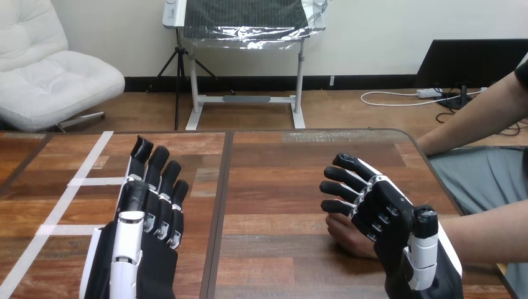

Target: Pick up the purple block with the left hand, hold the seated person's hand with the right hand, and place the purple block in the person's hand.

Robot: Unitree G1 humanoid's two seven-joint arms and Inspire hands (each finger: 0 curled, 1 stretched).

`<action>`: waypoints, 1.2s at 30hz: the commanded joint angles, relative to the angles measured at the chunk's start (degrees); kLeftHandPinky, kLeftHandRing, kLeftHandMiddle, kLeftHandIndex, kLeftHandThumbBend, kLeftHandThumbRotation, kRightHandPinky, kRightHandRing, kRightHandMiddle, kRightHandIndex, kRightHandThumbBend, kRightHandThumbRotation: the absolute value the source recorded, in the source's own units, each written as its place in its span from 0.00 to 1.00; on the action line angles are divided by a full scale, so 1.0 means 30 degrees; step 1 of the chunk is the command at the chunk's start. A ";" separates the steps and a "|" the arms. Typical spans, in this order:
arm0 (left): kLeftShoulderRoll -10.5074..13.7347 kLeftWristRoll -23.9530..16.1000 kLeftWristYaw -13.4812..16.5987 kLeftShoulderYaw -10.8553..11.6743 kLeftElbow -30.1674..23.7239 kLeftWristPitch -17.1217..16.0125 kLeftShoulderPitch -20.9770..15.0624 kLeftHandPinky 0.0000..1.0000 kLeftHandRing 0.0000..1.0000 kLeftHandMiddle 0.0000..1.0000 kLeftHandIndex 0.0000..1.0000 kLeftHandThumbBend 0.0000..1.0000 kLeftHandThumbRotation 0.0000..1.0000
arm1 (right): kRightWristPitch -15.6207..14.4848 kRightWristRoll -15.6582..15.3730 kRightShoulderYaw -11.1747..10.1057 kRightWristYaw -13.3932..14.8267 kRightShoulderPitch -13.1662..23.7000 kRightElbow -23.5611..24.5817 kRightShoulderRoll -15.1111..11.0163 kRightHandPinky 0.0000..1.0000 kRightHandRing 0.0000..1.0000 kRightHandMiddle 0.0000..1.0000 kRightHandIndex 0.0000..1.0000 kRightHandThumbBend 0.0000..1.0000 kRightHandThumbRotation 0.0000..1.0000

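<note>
My left hand (146, 215) hovers low over the left half of the wooden table (274, 187), palm facing right, its fingers straight and pointing away from me, with nothing in it. At the right, my right hand (386, 215) lies over the person's hand (347, 240), which rests on the table with its fingers folded in. My right fingers (341, 187) are loosely bent and reach left past that hand, and the thumb (426, 224) stands up clear of it. I see no finger curled round the person's hand. Their forearm (492, 230) comes in from the right edge.
White tape lines (75, 182) cross the table's left part. A dark seam (219, 212) runs down the table's middle. The person's other arm (479, 121) rests at the far right corner. The table's right edge (445, 187) lies close to my right hand.
</note>
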State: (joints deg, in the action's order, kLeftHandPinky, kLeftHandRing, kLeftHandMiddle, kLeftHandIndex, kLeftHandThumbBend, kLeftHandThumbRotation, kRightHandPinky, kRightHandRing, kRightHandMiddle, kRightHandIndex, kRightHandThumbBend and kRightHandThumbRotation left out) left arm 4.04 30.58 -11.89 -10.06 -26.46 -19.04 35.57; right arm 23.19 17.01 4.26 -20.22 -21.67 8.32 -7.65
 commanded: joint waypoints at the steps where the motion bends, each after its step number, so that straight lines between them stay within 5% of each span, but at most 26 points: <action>1: -0.0743 -0.0216 -0.0033 0.0163 -0.0060 -0.0036 -0.1261 1.00 1.00 1.00 0.99 0.23 0.72 | 0.0300 0.0009 -0.0104 0.0024 0.1083 0.0824 0.0363 0.74 0.80 0.83 0.84 1.00 1.00; 36: -0.0764 -0.0567 0.0176 0.0372 0.0079 -0.0024 -0.1492 1.00 1.00 1.00 0.99 0.24 0.72 | 0.0179 -0.0186 -0.0087 0.0122 0.1259 0.0722 0.0359 0.74 0.81 0.83 0.84 1.00 1.00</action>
State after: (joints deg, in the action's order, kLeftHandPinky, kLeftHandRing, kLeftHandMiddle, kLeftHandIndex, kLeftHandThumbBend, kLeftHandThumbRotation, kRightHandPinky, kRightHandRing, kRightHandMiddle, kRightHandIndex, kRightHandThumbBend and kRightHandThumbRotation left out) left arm 4.05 29.88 -11.73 -9.86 -26.46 -19.00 35.52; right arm 23.19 16.83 4.27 -20.15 -21.64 8.32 -7.64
